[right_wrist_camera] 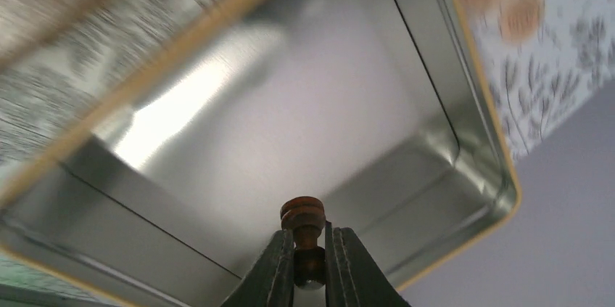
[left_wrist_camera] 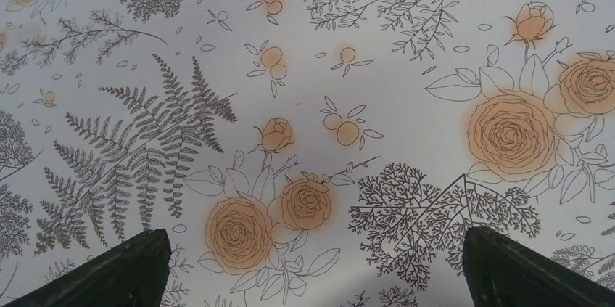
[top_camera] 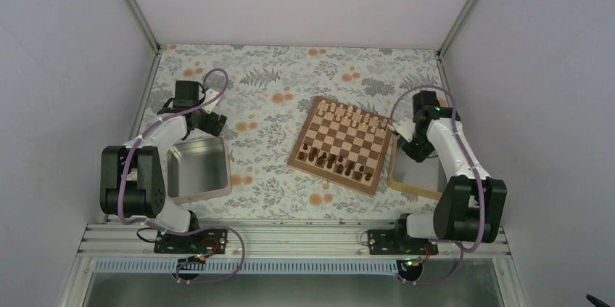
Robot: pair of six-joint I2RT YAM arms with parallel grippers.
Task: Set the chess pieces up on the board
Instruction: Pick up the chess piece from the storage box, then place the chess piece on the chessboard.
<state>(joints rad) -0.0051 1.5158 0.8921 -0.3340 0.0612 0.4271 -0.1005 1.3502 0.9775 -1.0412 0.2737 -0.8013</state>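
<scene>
Gripping a dark chess piece point(right_wrist_camera: 303, 214) with right gripper point(right_wrist_camera: 310, 243) above the metal tin point(right_wrist_camera: 428, 96). Holding left gripper point(left_wrist_camera: 313, 249) open over the tabletop point(left_wrist_camera: 406, 89).

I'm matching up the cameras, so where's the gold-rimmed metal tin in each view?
Top external: gold-rimmed metal tin, right of the chessboard.
Left wrist: not in it.
Right wrist: tin fills most of the picture, behind the dark chess piece.
Shared landmark: floral tablecloth, in all three.
</scene>
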